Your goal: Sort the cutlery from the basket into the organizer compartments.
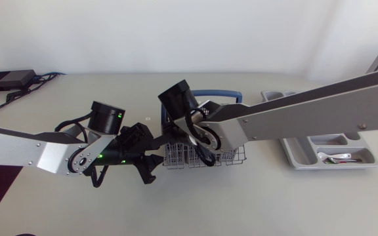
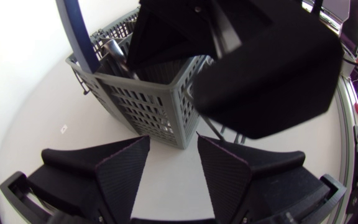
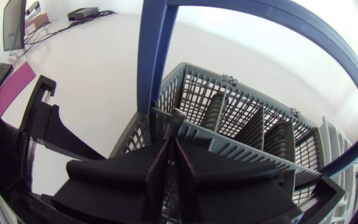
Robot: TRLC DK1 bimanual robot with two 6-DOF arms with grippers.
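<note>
Right arm (image 1: 307,111) holds closed jaws at the grey basket (image 1: 235,157) rim.

Blue-handled grey mesh basket (image 1: 176,157) mid-table; organizer (image 1: 295,158) well apart, perhaps two utensils (image 1: 336,157) inside.

Left pincer (image 2: 173,142) agape; right pincer (image 3: 171,152) (close by) closed.

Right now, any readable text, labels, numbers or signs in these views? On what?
None legible in any view.
Small dark mark on the table, near the basket: too small to read.
Basket and organizer: no print visible.
</note>
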